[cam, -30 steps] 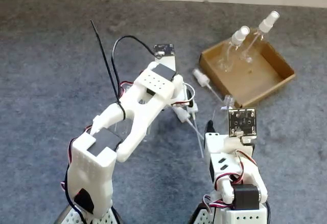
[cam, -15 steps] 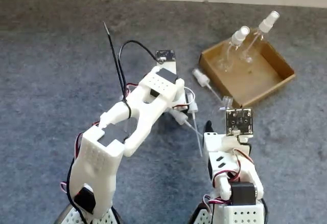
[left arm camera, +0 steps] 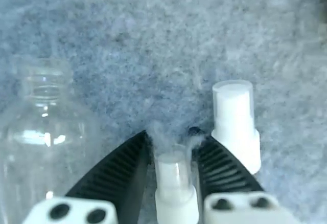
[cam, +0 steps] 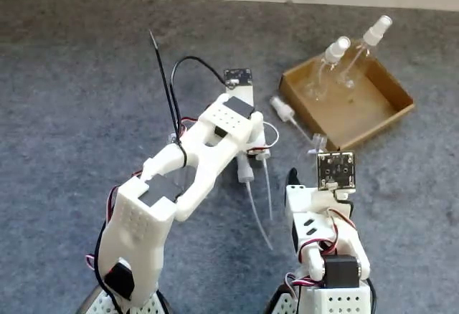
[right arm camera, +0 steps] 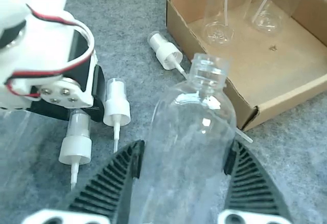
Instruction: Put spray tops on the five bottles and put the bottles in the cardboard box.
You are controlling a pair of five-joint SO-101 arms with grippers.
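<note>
Spray top [left arm camera: 173, 180] clamped in left gripper [left arm camera: 171, 137], tube trailing away from cardboard box [right arm camera: 286, 88]; uncapped bottle [right arm camera: 199, 116] gripped by right gripper [right arm camera: 184, 150] just to its right, neck boxward; tube end likely needs swinging toward that neck.

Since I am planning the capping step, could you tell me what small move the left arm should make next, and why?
Probably carry the spray top over to the bottle's open neck, tube end first. The left gripper is shut on that spray top, and the right gripper holds an uncapped bottle near the cardboard box.
</note>
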